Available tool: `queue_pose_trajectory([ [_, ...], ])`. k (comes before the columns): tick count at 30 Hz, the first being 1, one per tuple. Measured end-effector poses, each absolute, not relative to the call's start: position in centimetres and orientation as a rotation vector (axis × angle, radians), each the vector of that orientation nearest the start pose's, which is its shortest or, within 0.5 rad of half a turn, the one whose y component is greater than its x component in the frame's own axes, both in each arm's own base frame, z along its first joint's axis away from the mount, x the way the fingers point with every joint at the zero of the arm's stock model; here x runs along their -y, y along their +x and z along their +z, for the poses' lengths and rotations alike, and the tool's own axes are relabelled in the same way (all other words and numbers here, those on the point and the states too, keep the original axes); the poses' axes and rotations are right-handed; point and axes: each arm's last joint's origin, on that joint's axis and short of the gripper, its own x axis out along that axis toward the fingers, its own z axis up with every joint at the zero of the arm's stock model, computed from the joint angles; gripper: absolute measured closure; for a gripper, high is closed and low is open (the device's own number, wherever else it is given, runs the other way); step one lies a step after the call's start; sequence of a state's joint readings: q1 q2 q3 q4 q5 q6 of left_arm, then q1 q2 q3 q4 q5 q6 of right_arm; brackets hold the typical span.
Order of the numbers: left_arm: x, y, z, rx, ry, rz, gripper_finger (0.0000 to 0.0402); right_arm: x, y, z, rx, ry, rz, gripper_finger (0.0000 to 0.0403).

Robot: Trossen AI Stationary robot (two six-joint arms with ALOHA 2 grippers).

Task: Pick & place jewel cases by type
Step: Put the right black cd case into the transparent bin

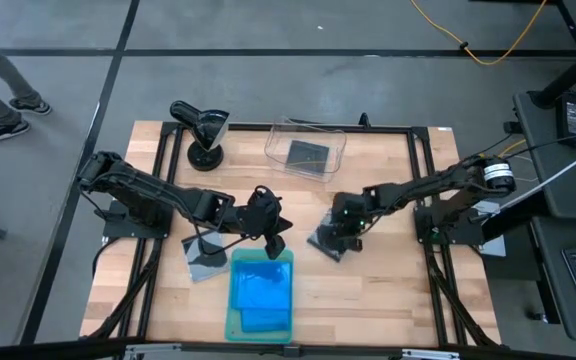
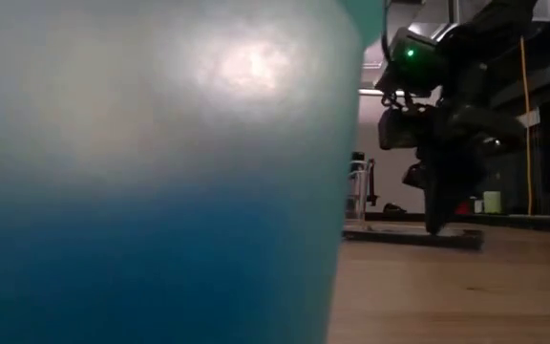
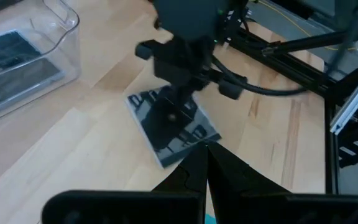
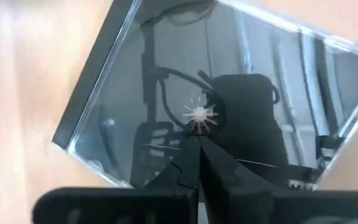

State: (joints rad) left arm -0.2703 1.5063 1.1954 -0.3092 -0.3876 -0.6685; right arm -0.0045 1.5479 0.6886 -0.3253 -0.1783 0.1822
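A dark grey/clear jewel case (image 1: pixel 320 243) (image 4: pixel 135 93) lies flat on the wooden table, right of the pale green tray (image 1: pixel 234 322). My right gripper (image 1: pixel 336 238) (image 4: pixel 197 142) stands over it, shut, with its tips on the case's top. Blue jewel cases (image 1: pixel 261 290) lie in the tray. Another dark case (image 1: pixel 205 264) rests flat left of the tray, and one more (image 1: pixel 306 153) lies in the clear bin (image 1: pixel 278 135). My left gripper (image 1: pixel 273 238) (image 3: pixel 205 152) hangs shut over the tray's far edge with nothing in it. My right gripper sets its shut fingertips (image 4: pixel 194 152) on the dark case's clear top face, at the centre hub (image 4: pixel 199 115). The fingers come from above, slanting down from the table's right side. The case (image 2: pixel 413 236) lies flat on the table under them.
The clear bin stands at the far middle. A black stand (image 1: pixel 200 130) is at the far left. The tray's wall (image 2: pixel 160 172) fills the left of the low view. Bare wood lies near the front right. A person's feet (image 1: pixel 8 115) show beyond the table.
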Motion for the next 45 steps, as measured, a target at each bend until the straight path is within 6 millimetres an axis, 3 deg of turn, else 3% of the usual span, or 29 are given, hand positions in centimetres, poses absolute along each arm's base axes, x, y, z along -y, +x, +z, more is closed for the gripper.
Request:
queue_pose_trajectory([
  [8, 7.8, 32.3, 29.5, -0.512, -0.45, 0.307, 0.0398, 2.7, 27.0, 14.3, -0.98, 0.37, -0.05, 0.0393],
  [14, 7.8, 32.3, 29.5, -0.51, -0.447, 0.312, 0.0398, 3.9, 27.8, 16.2, -0.834, 0.429, -0.089, 0.0393],
  [19, 7.7, 32.2, 29.4, -0.516, -0.437, 0.328, 0.0398, 4.6, 26.2, 16.8, -0.963, 0.404, -0.172, 0.0393],
  [25, 7.0, 32.2, 29.2, -0.519, -0.394, 0.385, 0.0398, 5.0, 23.5, 15.8, -1.226, 0.354, -0.188, 0.0393],
  [30, 5.0, 32.4, 29.0, -0.535, -0.413, 0.456, 0.0398, 3.4, 23.2, 16.0, -1.27, 0.313, 0.035, 0.0393],
  [37, 3.1, 32.6, 29.0, -0.518, -0.467, 0.514, 0.0398, -0.4, 23.0, 16.6, -1.257, 0.262, 0.386, 0.0393],
  [41, 2.6, 32.7, 29.0, -0.516, -0.472, 0.526, 0.0398, -2.1, 23.7, 16.0, -1.237, 0.174, 0.458, 0.0393],
  [45, 2.5, 32.7, 29.0, -0.518, -0.465, 0.526, 0.0398, -2.7, 24.7, 15.2, -1.214, 0.143, 0.423, 0.0393],
])
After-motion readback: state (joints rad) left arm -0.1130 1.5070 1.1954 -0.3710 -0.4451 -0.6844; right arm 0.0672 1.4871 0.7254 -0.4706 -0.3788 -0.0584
